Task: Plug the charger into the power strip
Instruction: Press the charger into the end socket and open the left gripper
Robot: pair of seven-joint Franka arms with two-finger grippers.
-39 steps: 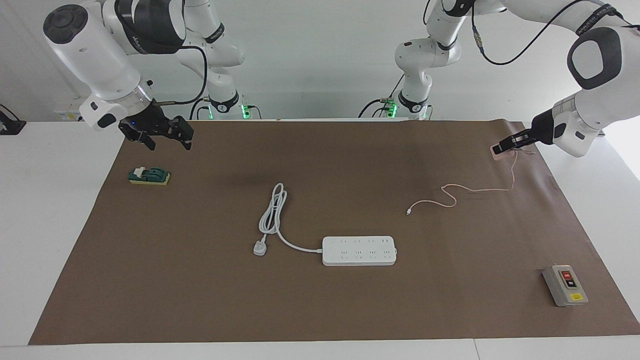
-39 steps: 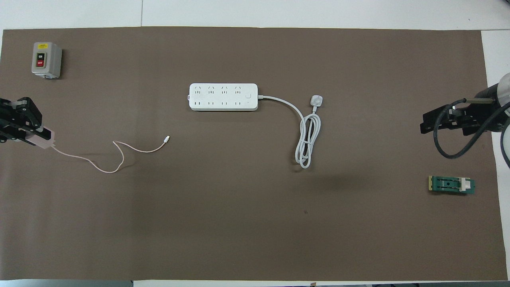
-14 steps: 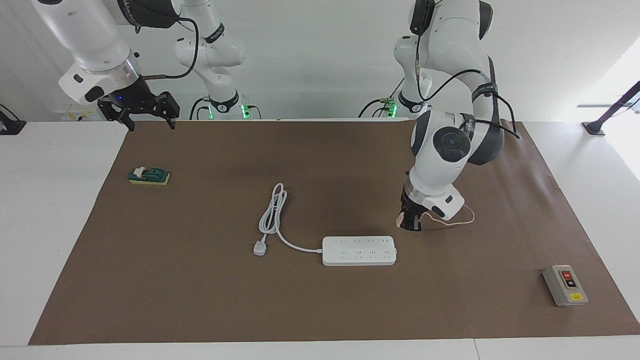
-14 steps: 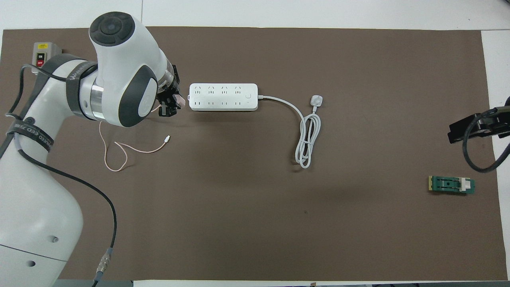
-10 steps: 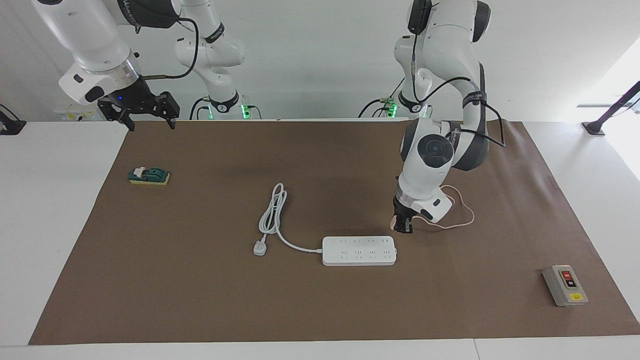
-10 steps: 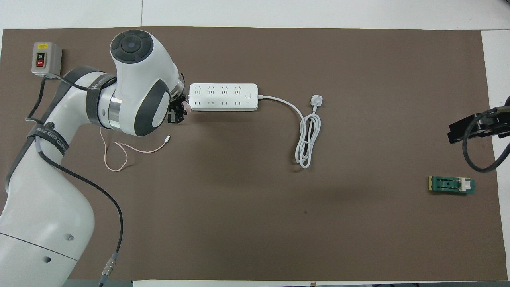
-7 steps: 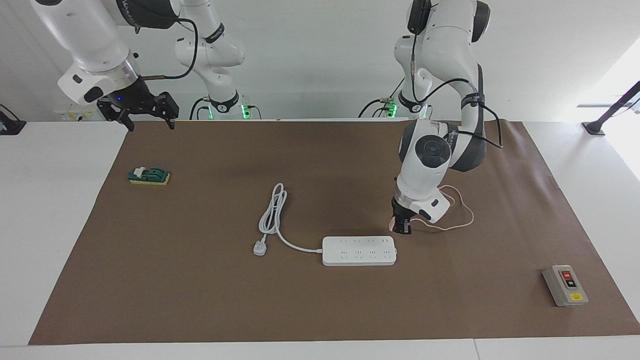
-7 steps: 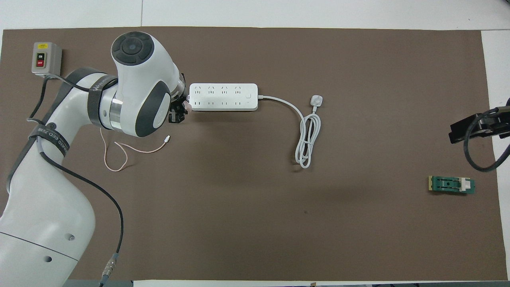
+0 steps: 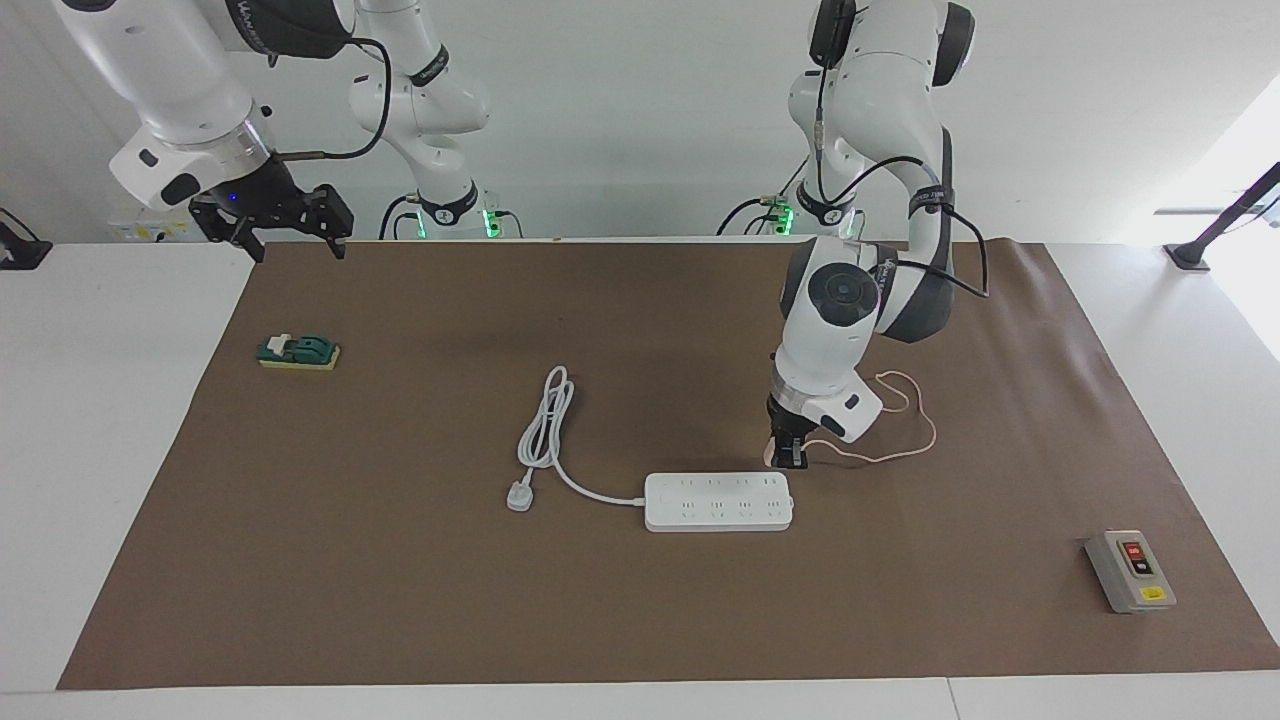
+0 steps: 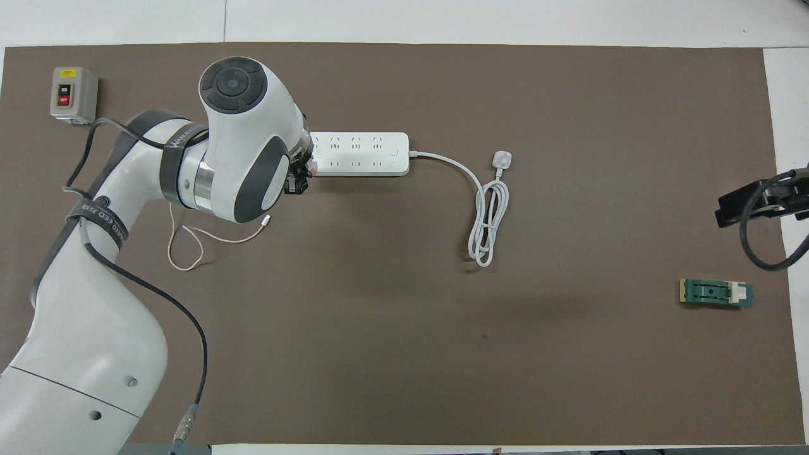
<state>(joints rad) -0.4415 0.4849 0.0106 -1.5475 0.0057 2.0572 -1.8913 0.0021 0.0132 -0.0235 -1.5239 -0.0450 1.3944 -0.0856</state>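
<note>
You are carrying the charger point(image 9: 772, 456) to the strip point(image 9: 718, 501): your left pincer point(image 9: 787, 459) grips it just above the strip's end. Next, centre over an outlet, prongs down, and press. Your right pincer point(image 9: 288, 238) waits wide, well apart.

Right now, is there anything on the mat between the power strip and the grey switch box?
No. In the facing view, only bare brown mat lies between the power strip and the grey switch box; the charger's pink cable lies nearer the robots.
</note>
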